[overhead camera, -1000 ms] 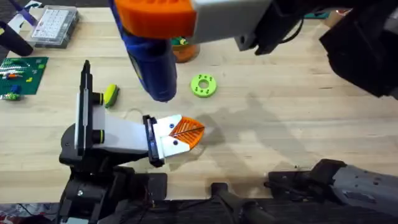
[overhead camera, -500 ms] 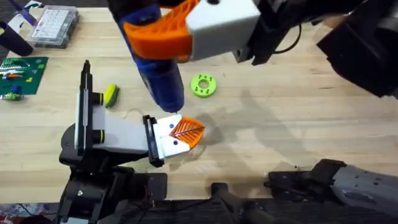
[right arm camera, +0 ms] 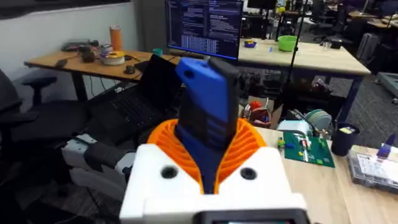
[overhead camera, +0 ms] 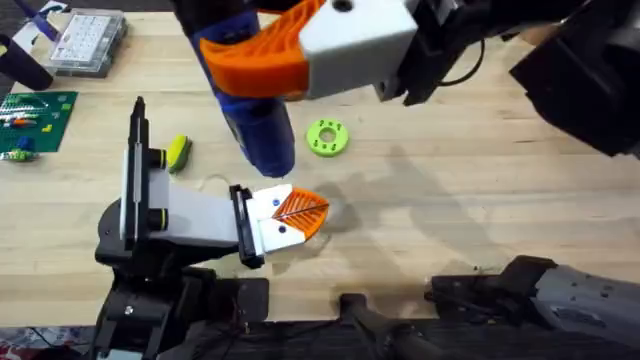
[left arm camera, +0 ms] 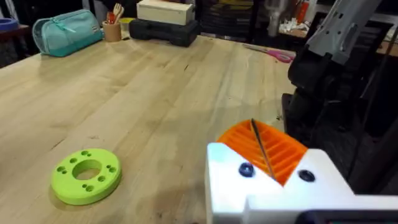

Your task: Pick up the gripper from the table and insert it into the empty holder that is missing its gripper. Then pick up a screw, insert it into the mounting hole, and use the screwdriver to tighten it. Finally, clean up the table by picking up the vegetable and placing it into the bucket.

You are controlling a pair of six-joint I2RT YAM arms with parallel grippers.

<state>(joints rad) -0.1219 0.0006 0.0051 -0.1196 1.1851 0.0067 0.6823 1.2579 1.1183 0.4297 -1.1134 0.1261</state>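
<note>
High over the table, my right gripper is shut on the blue screwdriver, which points down. In the right wrist view the screwdriver stands between the orange pads. Its thin metal tip rests over the orange ribbed gripper, which is seated in the white holder. That holder is the head of my left gripper, lying low at the front left, with the orange gripper at its end. The yellow-green vegetable lies left of it. The bucket is mostly hidden behind the screwdriver.
A flat green ring lies just right of the screwdriver, and also shows in the left wrist view. At the far left are a clear parts box and a green board. The right half of the table is bare wood.
Over the last second the right gripper carried the screwdriver nearer and rightward, bringing its tip down over the holder. In the last half second it has hardly moved. The left arm is still.
</note>
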